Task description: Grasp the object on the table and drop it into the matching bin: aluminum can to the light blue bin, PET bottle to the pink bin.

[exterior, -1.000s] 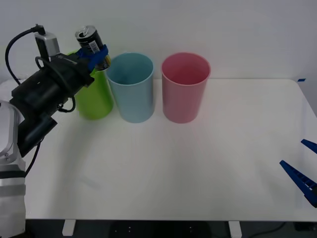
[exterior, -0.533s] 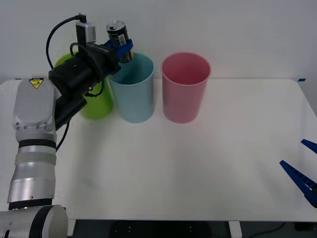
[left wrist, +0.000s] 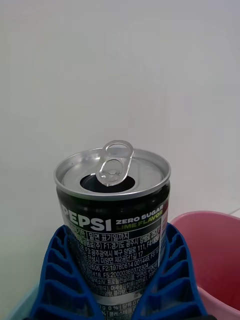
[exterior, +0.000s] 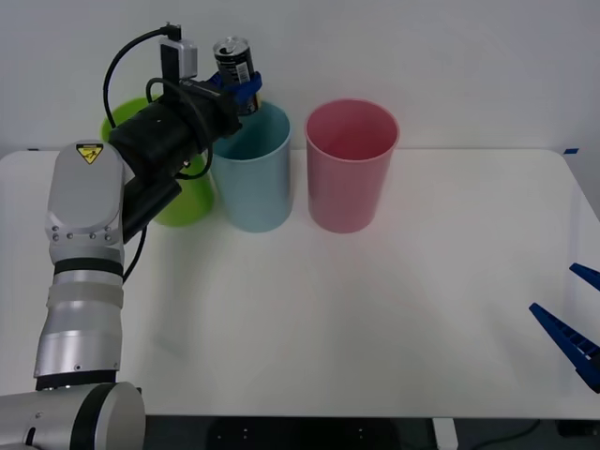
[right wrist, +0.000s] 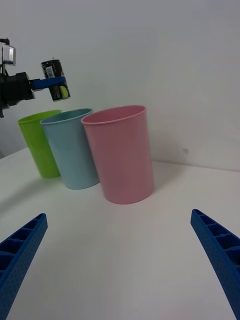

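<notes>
White table (exterior: 394,309) with rounded corners. Three tall bins stand in a row at its far edge: lime green bin (exterior: 183,202), light blue bin (exterior: 251,178), pink bin (exterior: 351,173).

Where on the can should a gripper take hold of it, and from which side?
Judging from the current hold, around the middle of its round wall, coming in level from the side. The aluminum can stands upright with its opened lid and pull tab on top, so the top offers no flat hold. The left gripper is shut on it this way above the light blue bin, fingers on opposite sides.
</notes>
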Robot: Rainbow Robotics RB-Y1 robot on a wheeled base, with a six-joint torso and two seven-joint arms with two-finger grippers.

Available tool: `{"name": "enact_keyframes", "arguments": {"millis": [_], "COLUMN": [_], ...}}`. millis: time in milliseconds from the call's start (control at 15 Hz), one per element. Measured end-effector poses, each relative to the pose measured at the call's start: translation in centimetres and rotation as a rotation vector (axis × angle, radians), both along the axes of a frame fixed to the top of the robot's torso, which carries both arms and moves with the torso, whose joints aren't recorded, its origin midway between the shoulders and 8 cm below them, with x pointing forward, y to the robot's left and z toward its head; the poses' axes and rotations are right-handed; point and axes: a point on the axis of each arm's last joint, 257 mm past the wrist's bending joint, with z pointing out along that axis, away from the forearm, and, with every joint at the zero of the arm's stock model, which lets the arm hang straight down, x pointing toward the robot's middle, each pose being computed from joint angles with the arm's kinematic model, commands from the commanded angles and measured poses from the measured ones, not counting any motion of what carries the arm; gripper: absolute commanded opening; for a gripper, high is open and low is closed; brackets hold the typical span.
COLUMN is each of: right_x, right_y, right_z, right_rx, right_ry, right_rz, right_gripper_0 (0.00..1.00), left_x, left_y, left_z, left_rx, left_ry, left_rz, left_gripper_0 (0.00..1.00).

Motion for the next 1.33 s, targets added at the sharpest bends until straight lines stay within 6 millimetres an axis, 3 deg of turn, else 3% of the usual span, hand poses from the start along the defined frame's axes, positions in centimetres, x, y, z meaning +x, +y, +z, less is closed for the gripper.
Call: {"name": "enact_keyframes", "arguments": {"millis": [67, 133, 200, 267, 1333], "right_x": [0.0, 0.0, 0.0, 0.0, 0.0], "right_y": [0.0, 0.0, 0.0, 0.0, 0.0], "right_z": [0.0, 0.0, 0.0, 0.0, 0.0], "right_rx": [0.000, 0.000, 0.000, 0.000, 0.000], "right_ry": [0.000, 0.000, 0.000, 0.000, 0.000], "right_rz": [0.000, 0.000, 0.000, 0.000, 0.000], "right_gripper_0": [1.00, 1.00, 1.00, 1.00, 1.00], "left_x": [0.0, 0.0, 0.0, -0.1, -1.8], "left_y": [0.1, 0.3, 0.5, 0.8, 2.7], "left_z": [0.0, 0.0, 0.1, 0.2, -0.2], "left_rx": [-0.003, -0.006, -0.008, -0.011, -0.079], "left_ry": [0.000, -0.001, -0.001, -0.002, 0.014], "left_rz": [0.002, 0.002, 0.000, -0.004, -0.075], "left_gripper_0": [0.06, 0.17, 0.63, 1.00, 1.00]}}
